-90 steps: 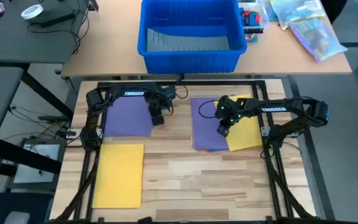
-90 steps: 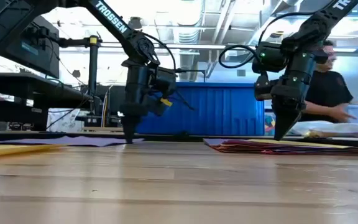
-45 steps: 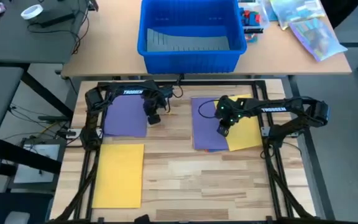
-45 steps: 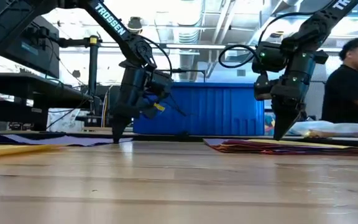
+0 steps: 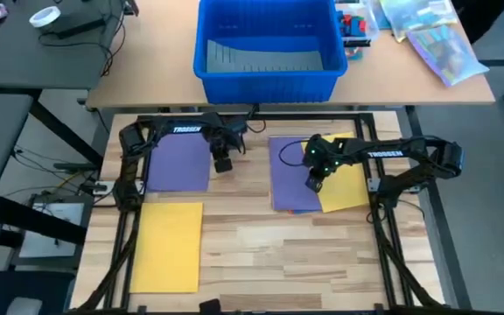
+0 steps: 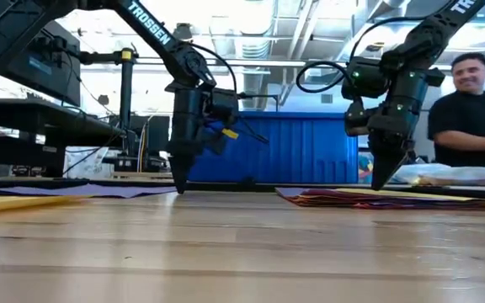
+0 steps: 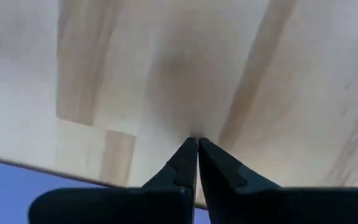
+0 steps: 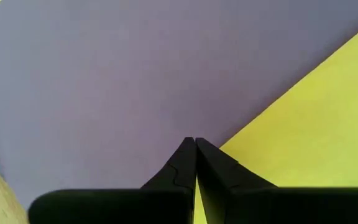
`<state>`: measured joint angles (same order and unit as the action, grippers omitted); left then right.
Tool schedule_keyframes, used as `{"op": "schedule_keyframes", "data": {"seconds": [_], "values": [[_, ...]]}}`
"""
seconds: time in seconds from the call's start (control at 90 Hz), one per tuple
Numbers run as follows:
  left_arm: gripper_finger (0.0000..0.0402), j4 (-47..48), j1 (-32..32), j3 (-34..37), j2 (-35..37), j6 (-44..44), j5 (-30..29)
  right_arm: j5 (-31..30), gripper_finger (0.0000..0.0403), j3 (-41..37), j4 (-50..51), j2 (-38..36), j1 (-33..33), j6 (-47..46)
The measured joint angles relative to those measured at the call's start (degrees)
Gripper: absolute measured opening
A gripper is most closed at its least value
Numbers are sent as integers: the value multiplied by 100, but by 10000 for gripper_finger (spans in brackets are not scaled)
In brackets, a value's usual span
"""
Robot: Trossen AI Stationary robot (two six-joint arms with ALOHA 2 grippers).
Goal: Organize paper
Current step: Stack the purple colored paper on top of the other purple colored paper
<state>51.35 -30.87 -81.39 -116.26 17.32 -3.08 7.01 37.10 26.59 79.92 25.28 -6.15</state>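
A single purple sheet of paper (image 5: 178,163) lies flat at the table's far left, and a yellow sheet (image 5: 166,246) lies nearer the front edge. At the right lies a loose stack with a purple sheet (image 5: 289,173) and a skewed yellow sheet (image 5: 346,179); reddish edges show in the stack (image 6: 369,199). My left gripper (image 5: 223,165) stands shut on bare wood just right of the single purple sheet. My right gripper (image 5: 312,185) is shut, its tips on the stack. My left gripper points straight down, and its shut fingertips (image 7: 197,139) meet the bare wood of the table (image 7: 185,81), a little to the right of the purple sheet's edge (image 7: 17,186). It touches no paper. My right gripper presses down with shut fingertips (image 8: 195,140) on the stack's purple sheet (image 8: 135,87), close to where that sheet borders the yellow sheet (image 8: 303,130). The fingers come from above, pointing down. The stack lies flat on the table.
A big blue bin (image 5: 268,44) and a clear bag (image 5: 440,39) sit on the far table, beyond the work frame. A person (image 6: 470,109) stands behind the table at the right. Bare wood (image 5: 269,254) lies between the sheets and toward the front.
My left gripper swung toward the table's left edge, tilted, with its tip at the purple sheet's right edge. It then came back to the right and now stands upright on bare wood. The person behind the table has shifted.
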Motion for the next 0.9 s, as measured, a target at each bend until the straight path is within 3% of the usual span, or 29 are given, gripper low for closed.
{"op": "schedule_keyframes", "data": {"seconds": [0.222, 0.556, 0.9], "values": [[0, 118, -239, 328, 12, -221, -144, 0, 1, 0, -8, 0, -2, -39], [0, 525, -402, 324, -5, -629, -844, 0, 1, 0, -4, 0, -2, -94], [0, 485, -287, 352, 189, -710, -987, 0, 1, 0, -26, 0, -2, -94]]}}
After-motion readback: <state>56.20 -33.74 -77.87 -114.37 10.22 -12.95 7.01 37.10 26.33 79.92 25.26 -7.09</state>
